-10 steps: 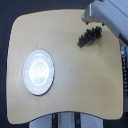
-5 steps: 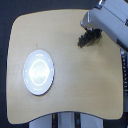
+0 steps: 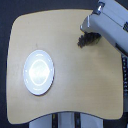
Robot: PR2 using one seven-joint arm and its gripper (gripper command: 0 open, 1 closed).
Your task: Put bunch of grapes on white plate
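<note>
Jaws first — from the one exterior view I could not tell whether they were parted or clenched, because the grey-and-white PR2 arm housing covered most of the gripper where it came down at the upper right of that view. What I could see was that the arm's lower end sat right at the small bumpy cluster of dark purple-black grapes, apparently touching its upper edge; whether the berries were actually between the jaws was hidden from me.

That grape bunch lay on the pale wooden counter near the far edge, towards the exterior view's right, and its long axis ran roughly across the view with a slight tilt, the end towards the view's left sitting a little lower.

The round glossy white plate with its raised rim sat well apart from the grapes, down and towards the exterior view's left, with bare counter between the two. Only one arm showed, so the question of which was nearer did not arise.

I judged the grasp was the step in hand and the carry had not begun — the coming travel would run diagonally from the bunch across the open counter to the plate.
</note>
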